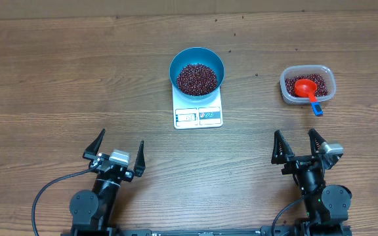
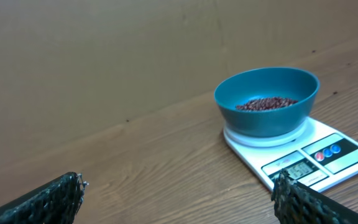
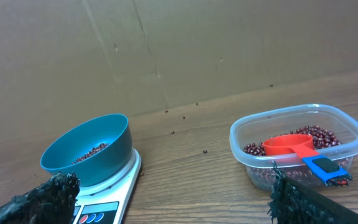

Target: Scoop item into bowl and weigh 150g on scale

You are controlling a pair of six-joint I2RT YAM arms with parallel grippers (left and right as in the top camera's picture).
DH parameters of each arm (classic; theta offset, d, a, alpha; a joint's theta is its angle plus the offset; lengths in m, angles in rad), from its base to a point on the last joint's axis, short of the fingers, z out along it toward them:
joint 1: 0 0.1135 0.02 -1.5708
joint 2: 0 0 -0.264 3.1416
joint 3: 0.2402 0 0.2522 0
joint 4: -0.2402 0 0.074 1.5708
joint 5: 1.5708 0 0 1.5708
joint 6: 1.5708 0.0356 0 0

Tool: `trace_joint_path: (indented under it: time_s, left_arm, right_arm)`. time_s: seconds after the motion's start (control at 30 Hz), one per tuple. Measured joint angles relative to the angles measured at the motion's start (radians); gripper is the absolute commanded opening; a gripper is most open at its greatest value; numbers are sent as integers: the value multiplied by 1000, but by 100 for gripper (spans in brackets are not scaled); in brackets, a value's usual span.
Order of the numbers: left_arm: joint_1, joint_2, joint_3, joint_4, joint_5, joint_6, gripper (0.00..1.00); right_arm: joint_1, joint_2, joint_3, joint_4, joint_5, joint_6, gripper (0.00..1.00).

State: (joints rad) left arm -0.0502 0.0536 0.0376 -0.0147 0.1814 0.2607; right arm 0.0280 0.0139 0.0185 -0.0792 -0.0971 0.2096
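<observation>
The blue bowl (image 1: 197, 71) sits on the white scale (image 1: 198, 115) at the table's middle back, with a heap of dark red-brown beans (image 1: 197, 78) inside. The left wrist view shows the bowl (image 2: 267, 101), its beans (image 2: 267, 103) and the scale (image 2: 328, 155) with its display lit. From the right wrist, the bowl (image 3: 89, 150) and scale (image 3: 104, 208) show at lower left. My left gripper (image 1: 116, 152) is in the air near the front edge, open and empty. My right gripper (image 1: 300, 145) is open and empty too, well short of everything.
A clear plastic tub (image 1: 308, 84) of beans stands at the back right, with a red scoop (image 1: 305, 88) with a blue handle lying in it. The tub (image 3: 298, 149) and scoop (image 3: 289, 145) also face the right wrist. A few stray beans (image 3: 204, 152) dot the table behind.
</observation>
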Motion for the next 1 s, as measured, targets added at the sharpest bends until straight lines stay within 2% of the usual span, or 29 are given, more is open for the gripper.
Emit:
trace_joint_path:
  time_s: [0.13,1.0]
  left_arm:
    - [0,-36,-24,-49,-14,0,100]
    - [0,-38,-26,-50,-22,0,100]
  right_arm:
    - [0,0,0,0,0,0,100]
    - [0,0,0,0,0,-1,100]
